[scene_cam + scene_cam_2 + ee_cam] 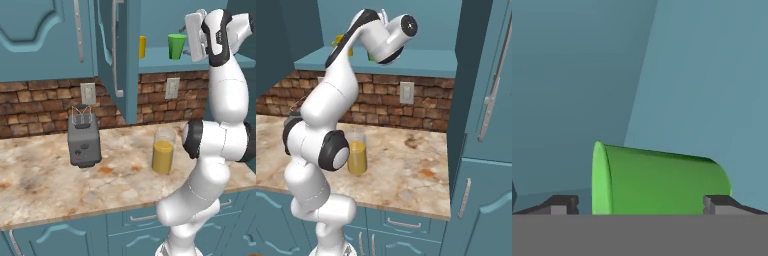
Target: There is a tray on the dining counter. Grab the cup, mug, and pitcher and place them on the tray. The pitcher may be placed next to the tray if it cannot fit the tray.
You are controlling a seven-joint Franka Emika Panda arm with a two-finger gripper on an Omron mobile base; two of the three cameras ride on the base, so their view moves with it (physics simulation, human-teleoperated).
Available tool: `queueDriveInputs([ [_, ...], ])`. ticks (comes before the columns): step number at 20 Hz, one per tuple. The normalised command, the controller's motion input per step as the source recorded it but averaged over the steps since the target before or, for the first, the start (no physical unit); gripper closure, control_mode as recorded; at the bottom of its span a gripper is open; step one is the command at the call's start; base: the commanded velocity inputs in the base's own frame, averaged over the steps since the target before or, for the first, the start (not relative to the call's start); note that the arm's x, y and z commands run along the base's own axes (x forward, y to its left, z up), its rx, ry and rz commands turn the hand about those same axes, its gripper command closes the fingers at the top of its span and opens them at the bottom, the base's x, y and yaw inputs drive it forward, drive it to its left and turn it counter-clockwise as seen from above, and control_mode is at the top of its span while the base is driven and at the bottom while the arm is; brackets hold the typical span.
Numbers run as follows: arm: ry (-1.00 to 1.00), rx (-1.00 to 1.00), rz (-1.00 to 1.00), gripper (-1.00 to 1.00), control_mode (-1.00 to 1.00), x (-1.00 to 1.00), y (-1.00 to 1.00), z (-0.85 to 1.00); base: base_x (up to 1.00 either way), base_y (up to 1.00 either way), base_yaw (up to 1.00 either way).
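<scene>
Up on the teal cabinet shelf point(160, 59), you had the gripper point(641, 204) spread wide and empty, one finger point(562, 204) on each side of the small bright green tapered cup point(176, 46), not touching it. Your hand view showed the upright cup as if sideways. Left of it stood the small yellow mug point(142, 46), partly hidden by the cabinet door point(117, 55). Down on the marbled tabletop point(50, 185) the tall clear glass pitcher point(163, 150) of orange liquid stood upright, near a dark grey toaster point(84, 139).

The cabinet door point(117, 55) hides most of the mug point(142, 46), leaving a yellow sliver. The arm point(343, 75) covers the cup in the right base view. The cup's point(657, 182) lower side is cut off in the hand view.
</scene>
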Motion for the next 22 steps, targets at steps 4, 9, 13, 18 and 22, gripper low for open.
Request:
queueDriveInputs([
  [4, 0.06, 0.01, 0.00, -1.00, -1.00, 0.15, 0.00, -0.11, 0.00, 0.00, 0.00],
  [9, 0.07, 0.01, 0.00, -1.00, -1.00, 0.04, 0.00, -0.15, 0.00, 0.00, 0.00],
  [13, 0.10, 0.00, 0.00, -1.00, -1.00, -0.02, 0.00, -0.29, 0.00, 0.00, 0.00],
  [18, 0.13, 0.00, 0.00, -1.00, -1.00, -0.15, 0.00, -0.42, 0.00, 0.00, 0.00],
  [22, 0.15, 0.00, -0.02, -1.00, -1.00, -0.40, -0.02, -0.57, 0.00, 0.00, 0.00],
])
